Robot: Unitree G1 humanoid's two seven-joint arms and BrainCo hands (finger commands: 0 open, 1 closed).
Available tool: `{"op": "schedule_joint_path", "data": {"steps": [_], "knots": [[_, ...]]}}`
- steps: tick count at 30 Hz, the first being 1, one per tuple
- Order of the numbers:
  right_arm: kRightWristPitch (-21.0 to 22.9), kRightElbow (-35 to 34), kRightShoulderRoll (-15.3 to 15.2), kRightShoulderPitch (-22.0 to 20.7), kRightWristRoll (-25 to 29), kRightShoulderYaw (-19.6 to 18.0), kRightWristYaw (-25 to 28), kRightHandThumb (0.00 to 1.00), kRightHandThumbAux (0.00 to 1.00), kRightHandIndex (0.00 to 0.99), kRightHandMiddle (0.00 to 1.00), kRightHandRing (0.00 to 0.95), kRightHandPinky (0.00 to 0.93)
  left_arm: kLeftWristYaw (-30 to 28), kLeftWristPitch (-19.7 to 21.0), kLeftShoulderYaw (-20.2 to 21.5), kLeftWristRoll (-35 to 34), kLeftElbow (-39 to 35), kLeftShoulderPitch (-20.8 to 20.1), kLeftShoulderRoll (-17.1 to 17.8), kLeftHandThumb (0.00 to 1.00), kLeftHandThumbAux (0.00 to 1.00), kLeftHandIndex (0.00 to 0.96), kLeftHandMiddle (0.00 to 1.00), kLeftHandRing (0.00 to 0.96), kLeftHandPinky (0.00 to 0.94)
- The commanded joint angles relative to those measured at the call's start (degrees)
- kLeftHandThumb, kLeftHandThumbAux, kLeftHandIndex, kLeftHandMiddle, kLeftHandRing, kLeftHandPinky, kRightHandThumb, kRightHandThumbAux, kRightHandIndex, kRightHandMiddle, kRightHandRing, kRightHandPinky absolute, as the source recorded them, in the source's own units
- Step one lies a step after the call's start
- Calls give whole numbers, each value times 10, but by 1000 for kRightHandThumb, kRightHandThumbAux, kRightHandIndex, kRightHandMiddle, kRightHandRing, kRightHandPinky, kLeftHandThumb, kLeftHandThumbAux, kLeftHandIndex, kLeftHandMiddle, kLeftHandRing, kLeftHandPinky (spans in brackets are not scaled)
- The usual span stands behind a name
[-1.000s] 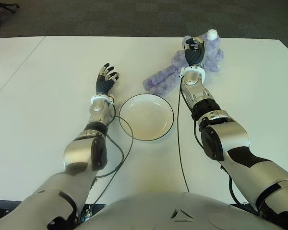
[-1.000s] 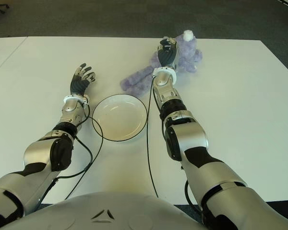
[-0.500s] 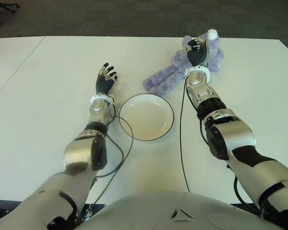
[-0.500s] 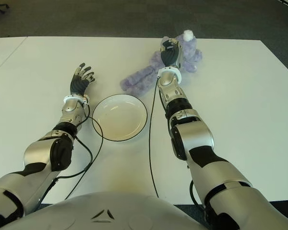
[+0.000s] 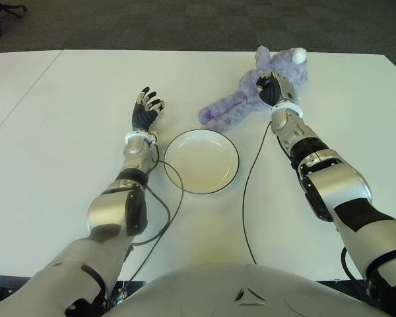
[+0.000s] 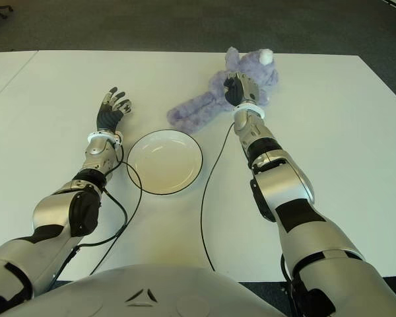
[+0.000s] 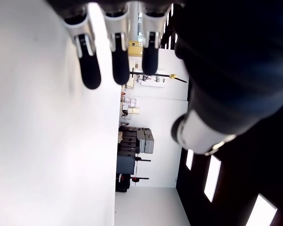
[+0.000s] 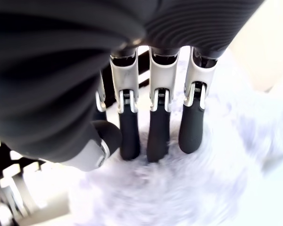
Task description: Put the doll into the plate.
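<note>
I see the purple doll (image 5: 254,92) lying beyond the plate (image 5: 200,160), near the table's (image 5: 66,132) far edge, its body turned since a second ago. My right hand (image 5: 272,88) has shifted rightward, fingers (image 8: 158,134) curled into the plush. My left hand (image 5: 145,112) shows left of the plate, fingers spread, holding nothing. Bare tabletop surrounds the plate.

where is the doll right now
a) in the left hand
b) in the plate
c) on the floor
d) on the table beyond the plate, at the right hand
d: the purple doll lies on the white table beyond the bare plate, with the right hand on its body; the left hand is spread and holds nothing.
</note>
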Motion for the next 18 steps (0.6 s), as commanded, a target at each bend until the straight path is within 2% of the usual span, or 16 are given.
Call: {"op": "schedule_joint_path", "data": {"steps": [1,10,12,18], "knots": [[-153,42,-47,12,-90,94,44,711,732,399,785,808,820,-3,74,-1,-2,59,77,-26,395,787,94,164,191,244],[-135,48,-58,6,-113,134,41,710,732,399,804,817,801,-4,75,3,-7,59,76,-30,394,800,93,167,207,276],[-129,50,-58,6,-113,137,44,710,731,399,776,790,759,-2,76,3,-7,59,76,-31,386,799,86,168,212,271],[-123,56,-57,7,-108,140,54,710,731,399,740,768,751,0,75,1,-5,59,75,-33,380,796,82,165,209,266]]}}
